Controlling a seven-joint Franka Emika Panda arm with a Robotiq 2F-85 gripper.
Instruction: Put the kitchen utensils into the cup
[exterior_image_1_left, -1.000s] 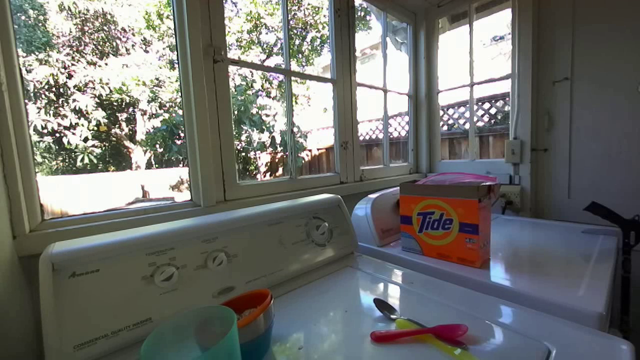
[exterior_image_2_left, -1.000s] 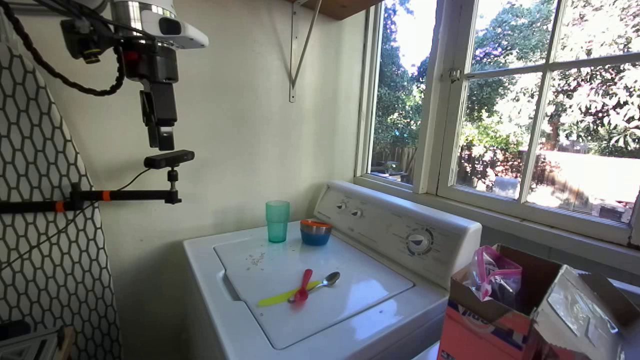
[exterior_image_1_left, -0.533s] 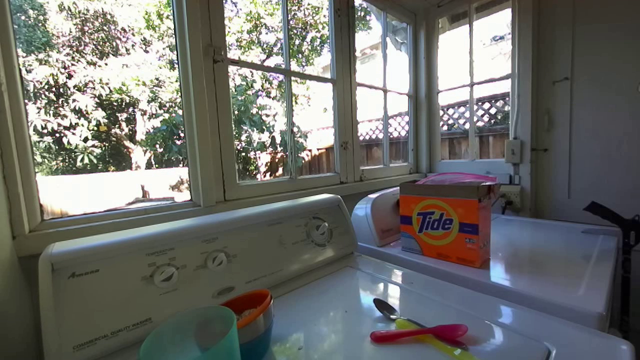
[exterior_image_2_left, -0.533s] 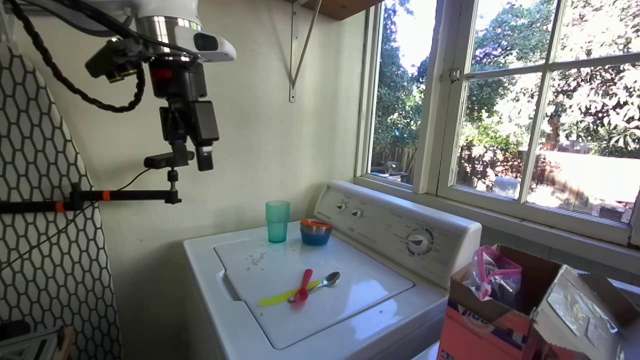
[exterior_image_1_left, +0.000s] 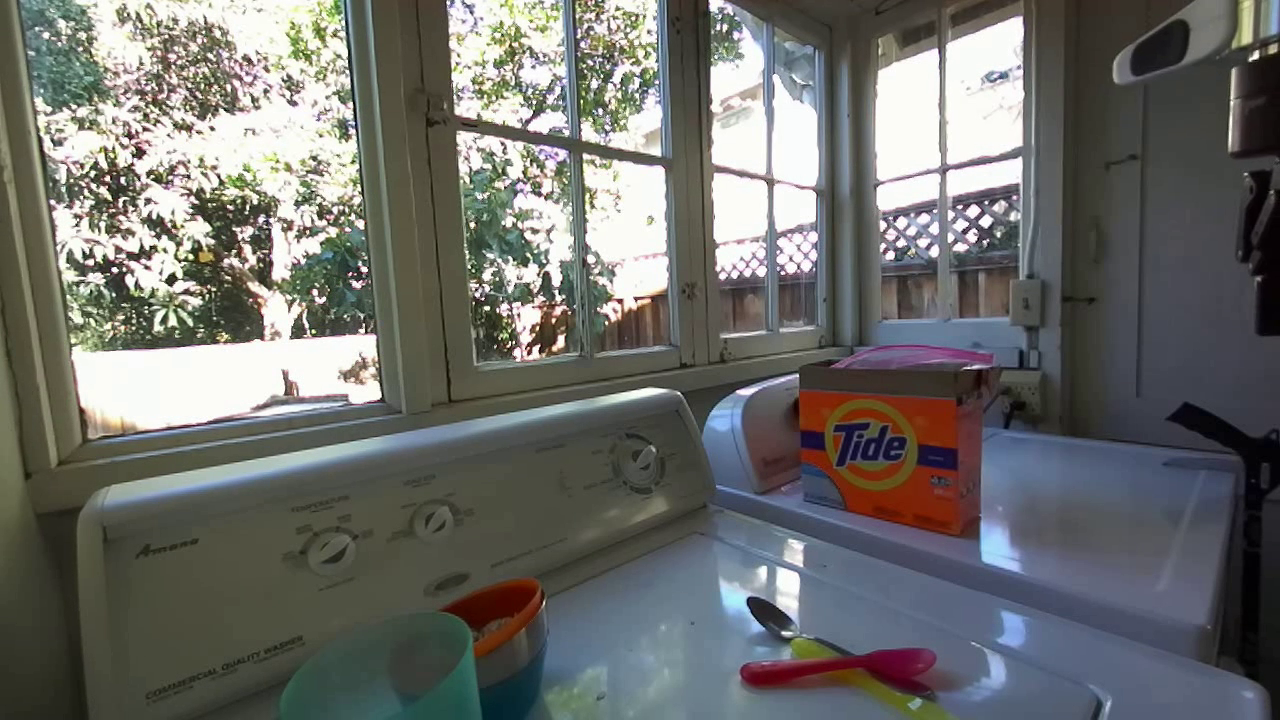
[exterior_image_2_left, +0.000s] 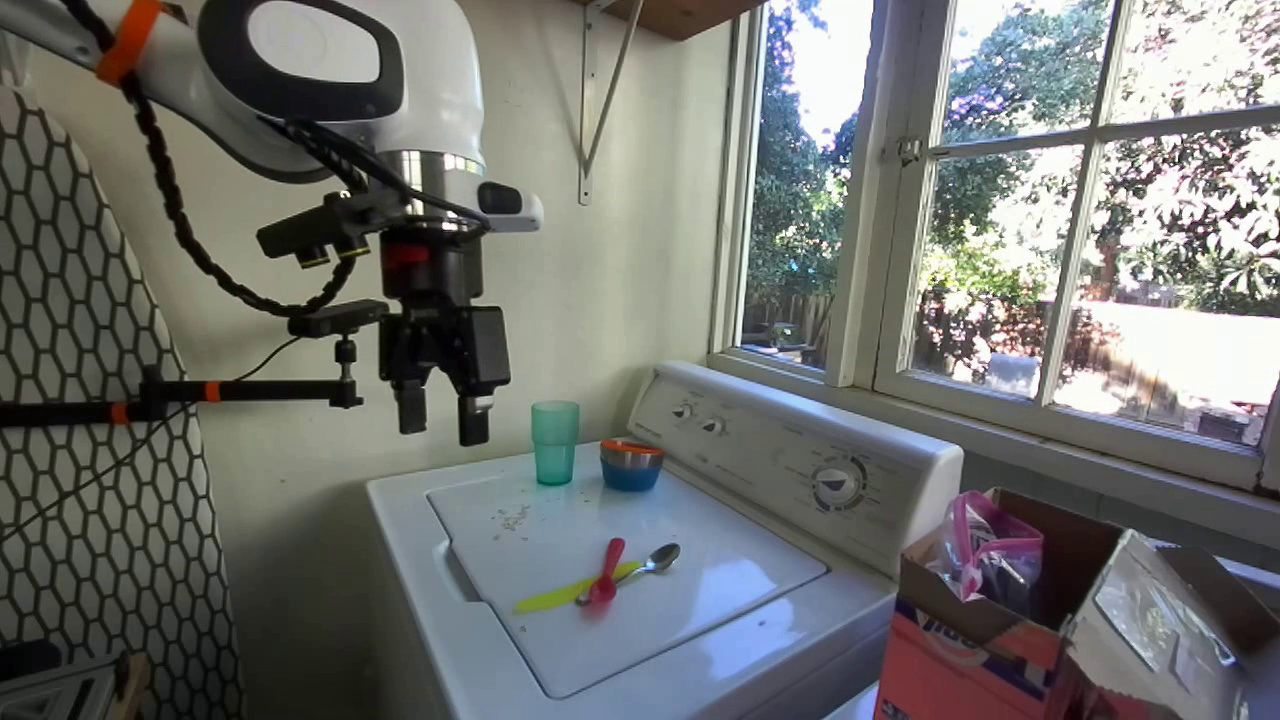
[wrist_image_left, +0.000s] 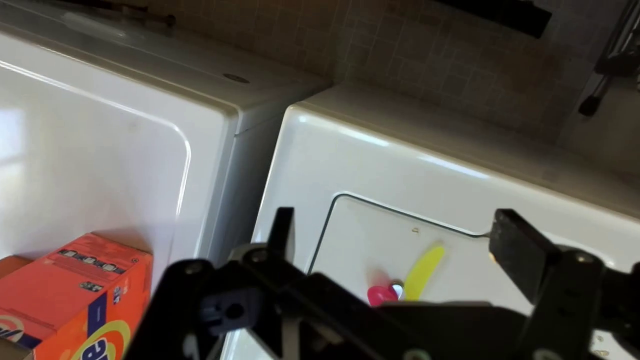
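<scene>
Both exterior views are showing three utensils (exterior_image_2_left: 602, 588) unplaced outside the cup (exterior_image_2_left: 555, 445), while the gripper (exterior_image_2_left: 443, 426) is hanging, jaws apart.

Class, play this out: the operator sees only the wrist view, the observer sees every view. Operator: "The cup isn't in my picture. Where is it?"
Observer: The green cup stands upright on the washer, beside the orange-rimmed bowl.
Operator: Which utensil lies on top?
Observer: The pink-red utensil, across the yellow-green utensil and the silver spoon.
Operator: Which way round is that spoon?
Observer: Its scoop is the end nearer the control panel.
</scene>
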